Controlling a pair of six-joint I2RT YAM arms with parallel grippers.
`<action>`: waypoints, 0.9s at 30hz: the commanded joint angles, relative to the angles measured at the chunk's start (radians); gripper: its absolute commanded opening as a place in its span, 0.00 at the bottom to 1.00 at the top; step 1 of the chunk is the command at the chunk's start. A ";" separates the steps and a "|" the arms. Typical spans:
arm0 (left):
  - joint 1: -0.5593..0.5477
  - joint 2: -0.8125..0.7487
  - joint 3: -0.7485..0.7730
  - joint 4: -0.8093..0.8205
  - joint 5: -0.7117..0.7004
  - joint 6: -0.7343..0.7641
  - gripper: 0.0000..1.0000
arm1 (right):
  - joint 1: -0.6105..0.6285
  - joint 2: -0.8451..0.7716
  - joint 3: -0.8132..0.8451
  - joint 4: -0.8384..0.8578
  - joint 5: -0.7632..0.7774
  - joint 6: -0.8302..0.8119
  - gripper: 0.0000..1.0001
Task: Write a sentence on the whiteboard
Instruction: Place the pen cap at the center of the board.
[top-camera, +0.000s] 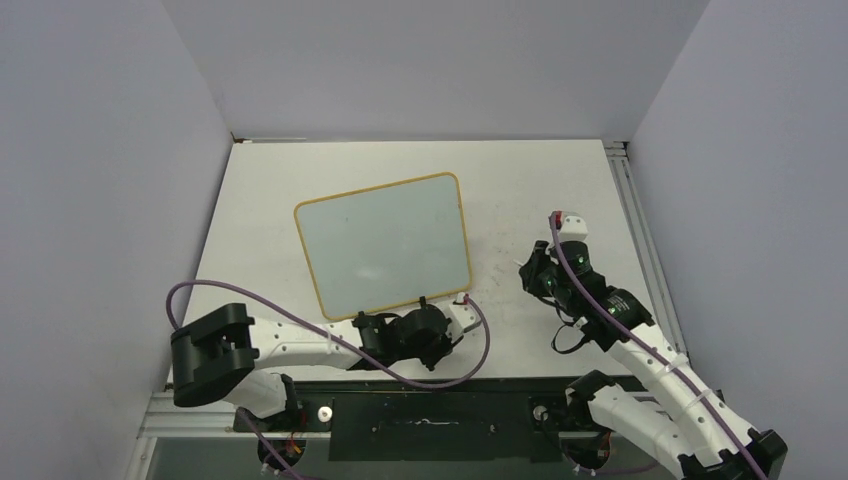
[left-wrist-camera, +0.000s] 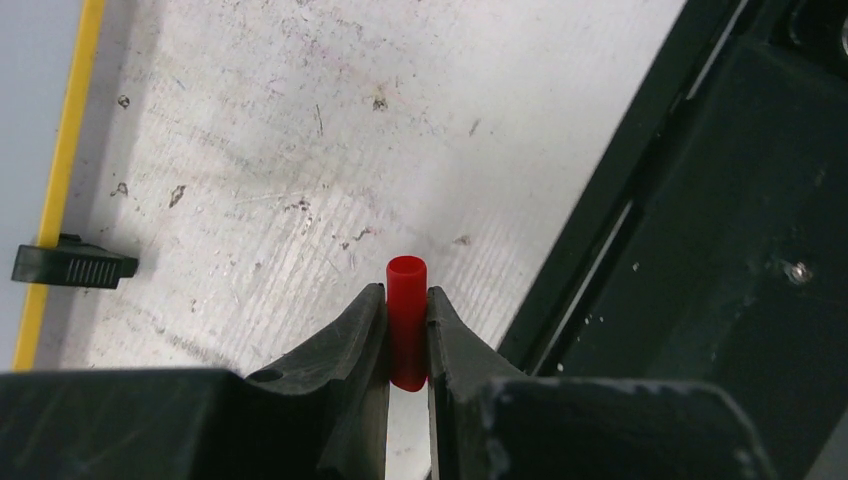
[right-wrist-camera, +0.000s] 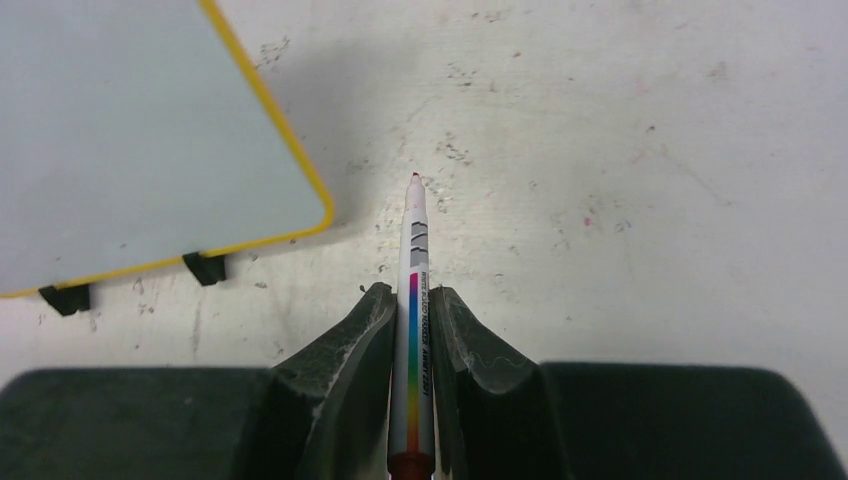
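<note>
Right gripper is clamped narrow on the marker, a slim white pen with a rainbow stripe. Its barrel runs out between the fingers and its red tip is bare, pointing at the table just off the board's near right corner. The left gripper is pinched on the red cap, held over the table's near edge, close to the board's near side.

The whiteboard sits on the left half of the table, turned a little askew, with its yellow frame and two black clip feet towards the near edge. Whether it lies flat or leans on those feet I cannot tell. Its grey-white face shows no marks, so the sentence is not yet begun.

I judge the step in hand to be the approach: the pen is uncapped and ready, but it is beside the board, not over it.

The next move calls for carrying the tip leftwards and over the frame to the far left of the face, where a first line would start. It should then come down gently until it just touches. Too much pressure might push the light board along the table, so the left arm may need to steady it
</note>
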 joint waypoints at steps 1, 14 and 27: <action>0.003 0.081 0.098 0.083 -0.063 -0.050 0.00 | -0.128 -0.025 -0.042 0.172 -0.074 -0.023 0.05; 0.003 0.266 0.167 0.063 -0.064 -0.078 0.13 | -0.159 -0.117 -0.065 0.123 -0.046 -0.035 0.05; 0.005 0.304 0.186 0.052 -0.068 -0.094 0.36 | -0.159 -0.123 -0.063 0.133 -0.059 -0.037 0.05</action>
